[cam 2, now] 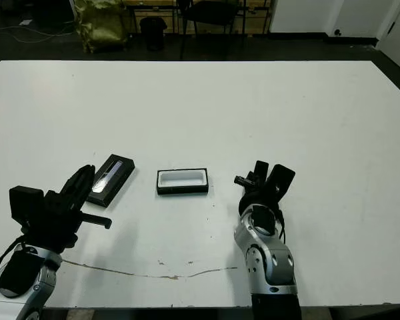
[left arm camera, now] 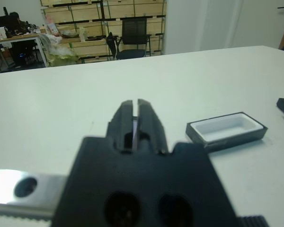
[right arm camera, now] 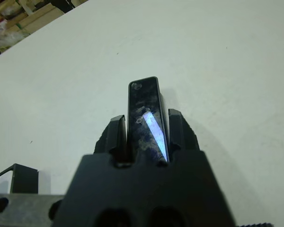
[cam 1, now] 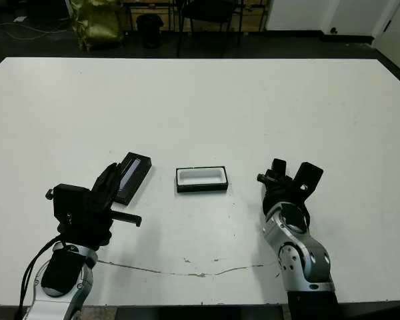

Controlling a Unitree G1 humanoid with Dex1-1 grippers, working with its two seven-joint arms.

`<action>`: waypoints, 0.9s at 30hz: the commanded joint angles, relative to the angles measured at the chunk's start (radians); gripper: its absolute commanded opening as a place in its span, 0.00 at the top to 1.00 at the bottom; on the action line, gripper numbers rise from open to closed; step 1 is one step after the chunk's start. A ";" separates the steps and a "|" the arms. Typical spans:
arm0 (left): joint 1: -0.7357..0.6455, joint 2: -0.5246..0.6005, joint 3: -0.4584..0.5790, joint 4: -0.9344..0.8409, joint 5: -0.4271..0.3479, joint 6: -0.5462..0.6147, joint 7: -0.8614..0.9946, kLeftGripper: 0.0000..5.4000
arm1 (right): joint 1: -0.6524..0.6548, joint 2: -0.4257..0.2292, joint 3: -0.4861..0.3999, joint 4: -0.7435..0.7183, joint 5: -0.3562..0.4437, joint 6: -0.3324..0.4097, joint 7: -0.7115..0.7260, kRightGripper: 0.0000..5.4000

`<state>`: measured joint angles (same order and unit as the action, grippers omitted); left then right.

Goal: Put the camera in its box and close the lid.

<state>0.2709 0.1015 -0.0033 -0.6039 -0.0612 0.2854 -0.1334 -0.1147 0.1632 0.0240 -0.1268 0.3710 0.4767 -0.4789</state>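
Note:
The camera (right arm camera: 144, 97), a slim black bar with a bluish glint, stands out from between the fingers of my right gripper (right arm camera: 144, 124), which is shut on it. That gripper (cam 1: 288, 179) sits low to the right of the box (cam 1: 201, 179), a small black tray with a white lining, lying open at mid-table. The lid (cam 1: 133, 175), flat and black with a silvery strip, lies left of the box. My left gripper (cam 1: 112, 179) is just at the lid's near end, its fingers (left arm camera: 149, 118) pressed together with nothing held; in the left wrist view they hide most of the lid.
The white table (cam 1: 200, 100) stretches wide and bare behind the objects. A thin crack line (cam 1: 187, 272) runs along the near edge. Chairs, a bin and shelves stand on the floor beyond the far edge. The box's wall (left arm camera: 227, 140) shows beside my left fingers.

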 commanded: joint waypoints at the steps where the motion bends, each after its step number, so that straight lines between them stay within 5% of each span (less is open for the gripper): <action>1: 0.003 0.017 0.000 0.021 0.008 0.002 -0.003 1.00 | 0.123 0.129 0.039 0.054 0.025 0.104 -0.011 0.84; 9: 0.012 0.006 -0.003 0.008 -0.009 0.037 0.002 1.00 | 0.256 0.036 0.148 -0.093 -0.024 -0.002 0.092 0.84; 14: 0.023 0.001 -0.005 0.012 -0.011 0.036 0.008 1.00 | 0.280 -0.104 0.129 -0.250 -0.020 0.010 0.272 0.84; 21: 0.029 -0.001 -0.015 0.010 -0.012 0.040 0.015 1.00 | 0.257 -0.252 0.075 -0.262 -0.038 -0.219 0.601 0.84; 27: 0.032 -0.002 -0.009 0.025 -0.019 0.022 0.010 1.00 | 0.203 -0.347 0.039 -0.364 -0.063 -0.179 0.668 0.84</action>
<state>0.2868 0.0947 -0.0144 -0.5954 -0.0793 0.2990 -0.1238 0.1020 -0.1543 0.0820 -0.4792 0.3129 0.2741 0.1737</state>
